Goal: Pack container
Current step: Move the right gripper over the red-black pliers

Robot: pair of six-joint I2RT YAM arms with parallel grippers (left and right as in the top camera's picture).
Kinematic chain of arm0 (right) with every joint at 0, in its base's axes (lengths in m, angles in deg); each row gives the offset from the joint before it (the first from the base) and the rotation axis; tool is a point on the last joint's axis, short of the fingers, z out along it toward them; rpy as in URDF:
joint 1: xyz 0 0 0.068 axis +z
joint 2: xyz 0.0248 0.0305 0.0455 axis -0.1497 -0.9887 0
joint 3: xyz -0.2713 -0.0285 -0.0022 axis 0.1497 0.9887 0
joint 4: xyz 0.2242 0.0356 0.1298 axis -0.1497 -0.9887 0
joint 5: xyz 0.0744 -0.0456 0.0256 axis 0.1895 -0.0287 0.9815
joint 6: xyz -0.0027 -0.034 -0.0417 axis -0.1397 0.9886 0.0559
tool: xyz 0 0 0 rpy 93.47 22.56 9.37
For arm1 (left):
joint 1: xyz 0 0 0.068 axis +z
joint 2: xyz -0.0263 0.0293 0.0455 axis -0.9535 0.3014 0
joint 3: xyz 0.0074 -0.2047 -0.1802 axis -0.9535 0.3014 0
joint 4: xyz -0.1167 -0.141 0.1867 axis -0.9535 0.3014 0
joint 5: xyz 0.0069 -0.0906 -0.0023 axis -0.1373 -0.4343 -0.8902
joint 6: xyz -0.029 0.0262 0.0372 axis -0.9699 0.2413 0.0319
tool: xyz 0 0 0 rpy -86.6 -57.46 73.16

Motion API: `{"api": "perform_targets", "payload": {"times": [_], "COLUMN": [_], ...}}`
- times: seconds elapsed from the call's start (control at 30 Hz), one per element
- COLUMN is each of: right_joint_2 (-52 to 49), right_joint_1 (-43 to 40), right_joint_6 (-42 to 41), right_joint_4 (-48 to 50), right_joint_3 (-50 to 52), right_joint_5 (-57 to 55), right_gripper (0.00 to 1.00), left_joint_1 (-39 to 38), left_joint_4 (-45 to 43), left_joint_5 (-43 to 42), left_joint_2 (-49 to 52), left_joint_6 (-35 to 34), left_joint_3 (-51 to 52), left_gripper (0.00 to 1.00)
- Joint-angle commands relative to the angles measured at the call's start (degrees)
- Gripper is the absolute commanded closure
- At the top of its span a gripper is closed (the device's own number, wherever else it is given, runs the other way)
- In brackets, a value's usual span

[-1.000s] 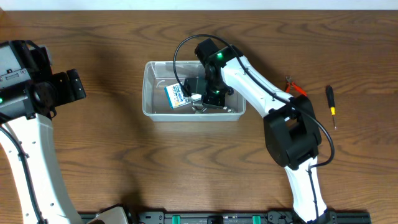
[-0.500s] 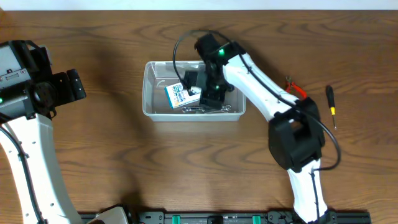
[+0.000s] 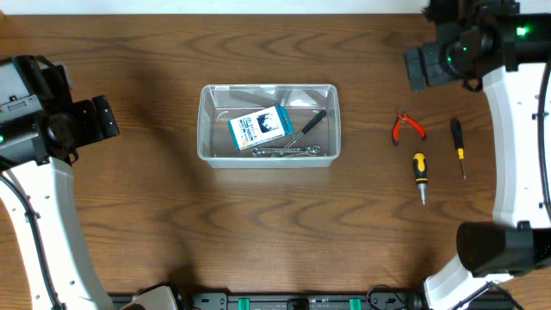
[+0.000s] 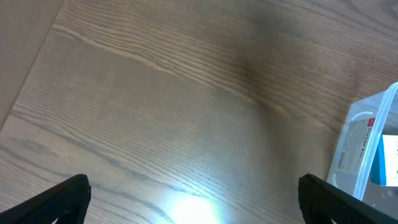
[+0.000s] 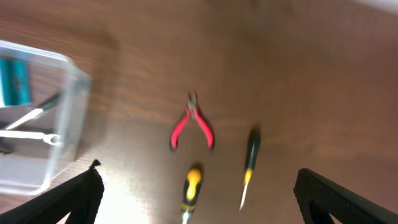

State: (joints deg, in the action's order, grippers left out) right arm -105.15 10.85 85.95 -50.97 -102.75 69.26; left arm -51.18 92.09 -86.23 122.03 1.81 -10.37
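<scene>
The clear plastic container (image 3: 207, 153) stands mid-table. Inside it lie a blue-and-white card box (image 3: 260, 127), a black-handled tool (image 3: 311, 122) and metal wrenches (image 3: 285, 151). My right gripper (image 3: 420, 67) is up at the far right, away from the tub, open and empty. In its wrist view the right gripper (image 5: 198, 202) hangs over red pliers (image 5: 193, 127), a yellow-and-black screwdriver (image 5: 191, 185) and a thin black screwdriver (image 5: 249, 163), with the container (image 5: 59, 134) at the left. My left gripper (image 3: 102, 118) is open and empty over bare wood at the left; its wrist view shows the left gripper (image 4: 199, 205) with the container (image 4: 373, 146) at the right edge.
On the table right of the tub lie the red pliers (image 3: 406, 127), the yellow-and-black screwdriver (image 3: 419, 172) and the thin black screwdriver (image 3: 459, 146). The table's far edge runs close behind the right gripper.
My right gripper has opened, left the black-handled tool in the container, and swung up and away to the far right. The left arm has not moved.
</scene>
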Motion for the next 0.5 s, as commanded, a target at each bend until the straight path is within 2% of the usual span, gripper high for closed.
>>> {"api": "perform_targets", "payload": {"times": [0.0, 0.23, 0.47], "right_joint_2": [-3.32, -4.98, -7.34], "right_joint_1": [-1.53, -1.75, -1.75], "right_joint_6": [-8.9, -11.41, -12.07], "right_joint_4": [0.96, 15.65, 24.39], "right_joint_3": [6.4, 23.85, 32.15], "right_joint_5": [1.66, 2.19, 2.34], "right_gripper": [0.01, 0.01, 0.01], "left_joint_1": [0.24, 0.24, 0.24], "left_joint_4": [0.15, 0.15, 0.61], "left_joint_5": [-0.59, -0.59, -0.57], "left_joint_2": [0.11, 0.11, 0.11], "left_joint_6": [-0.7, -0.68, -0.7], "left_joint_3": [0.61, 0.61, 0.61], "left_gripper": [0.02, 0.02, 0.02]}}
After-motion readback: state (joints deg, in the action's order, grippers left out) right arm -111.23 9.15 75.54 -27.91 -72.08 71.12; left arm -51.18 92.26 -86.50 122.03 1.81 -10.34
